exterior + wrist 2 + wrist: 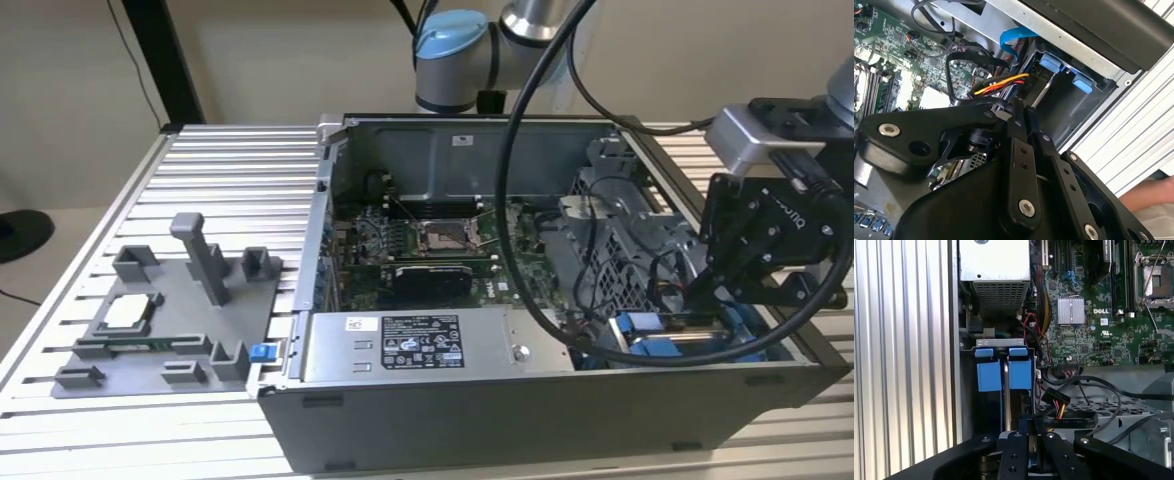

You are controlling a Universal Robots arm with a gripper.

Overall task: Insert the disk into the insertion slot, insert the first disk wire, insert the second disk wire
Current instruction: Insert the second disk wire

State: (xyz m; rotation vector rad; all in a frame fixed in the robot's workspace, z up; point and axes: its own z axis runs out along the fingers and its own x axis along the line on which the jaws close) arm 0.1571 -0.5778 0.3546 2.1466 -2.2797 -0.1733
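Gripper (1029, 437) above ribbed table (904, 340)

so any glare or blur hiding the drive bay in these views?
Exterior view: even light, but the gripper and cables shade the blue carrier. First wrist view: carrier sharp and well lit, bay below it dark. Second wrist view: gripper links blurred up close, bay interior in shadow.

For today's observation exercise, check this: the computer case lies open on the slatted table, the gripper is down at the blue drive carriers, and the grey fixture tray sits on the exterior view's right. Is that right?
One detail is wrong. The grey fixture tray sits on the exterior view's left, not its right, as the exterior view shows. The rest stands: the computer case lies open on the slatted table, and the gripper is down at the blue drive carriers.
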